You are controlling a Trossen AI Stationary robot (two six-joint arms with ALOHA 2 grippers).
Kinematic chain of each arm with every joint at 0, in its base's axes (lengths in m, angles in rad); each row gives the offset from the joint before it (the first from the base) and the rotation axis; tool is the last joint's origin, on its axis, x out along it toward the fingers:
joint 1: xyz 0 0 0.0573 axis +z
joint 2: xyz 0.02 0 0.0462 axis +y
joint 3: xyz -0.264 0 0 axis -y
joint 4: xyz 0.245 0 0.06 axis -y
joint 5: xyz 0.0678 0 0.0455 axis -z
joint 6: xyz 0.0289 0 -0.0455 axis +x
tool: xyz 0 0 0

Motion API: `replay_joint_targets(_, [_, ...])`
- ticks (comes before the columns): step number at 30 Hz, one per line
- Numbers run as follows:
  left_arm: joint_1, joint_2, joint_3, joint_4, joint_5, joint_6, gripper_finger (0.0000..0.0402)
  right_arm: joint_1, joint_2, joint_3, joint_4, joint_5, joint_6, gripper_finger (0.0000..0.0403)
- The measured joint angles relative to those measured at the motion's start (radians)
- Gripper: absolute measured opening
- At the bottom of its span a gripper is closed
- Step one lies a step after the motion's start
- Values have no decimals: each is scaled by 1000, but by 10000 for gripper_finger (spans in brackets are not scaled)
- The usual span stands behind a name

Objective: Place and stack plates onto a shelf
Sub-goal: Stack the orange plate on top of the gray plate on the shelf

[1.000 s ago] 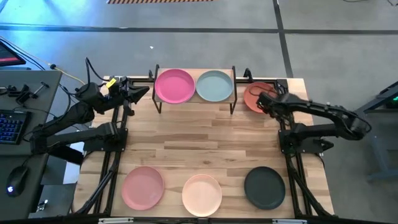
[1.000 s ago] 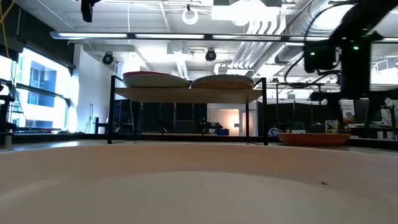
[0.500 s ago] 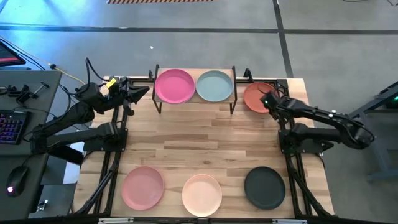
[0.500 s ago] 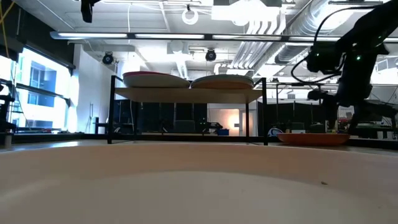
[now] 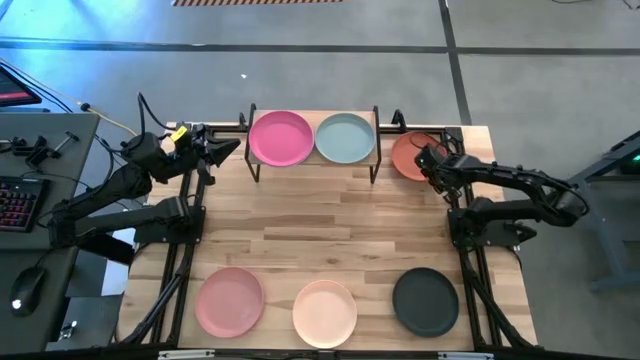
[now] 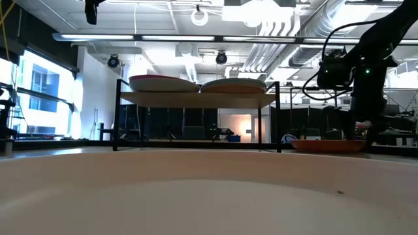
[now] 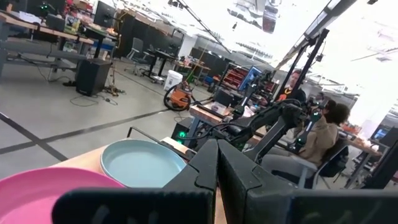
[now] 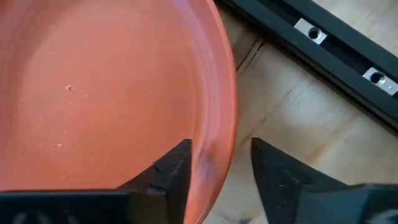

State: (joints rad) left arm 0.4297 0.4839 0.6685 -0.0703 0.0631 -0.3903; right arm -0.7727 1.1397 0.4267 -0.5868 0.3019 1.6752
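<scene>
Right wrist view — orange plate [image 8: 106, 99] rim between fingers [image 8: 171, 171] of right hand [image 8: 221, 165], spread open, not clamped.

Orange plate [image 5: 408, 156] partly hidden under right arm; cream-peach plate [image 6: 209, 196] blurs across low view's foreground.

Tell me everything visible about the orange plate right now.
The orange plate is round, matte, shallow, with a raised rim. It lies flat on the table, at the far right corner beside the shelf. The right tool straddles its rim, one finger inside, one outside, not closed. Nothing is stacked on it.
</scene>
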Motion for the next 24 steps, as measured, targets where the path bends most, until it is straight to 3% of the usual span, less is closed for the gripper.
replay_joint_targets(8, [0, 0, 0, 1, 0, -2, 0, 0, 4, 0, 5, 20, -8, 9])
replay_joint_targets(16, [0, 0, 0, 1, 0, -2, 0, 12, -16, 15, -3, 0, -67, 4])
replay_joint_targets(24, [0, 0, 0, 1, 0, -11, 0, 16, -157, 134, -178, 120, -98, 0])
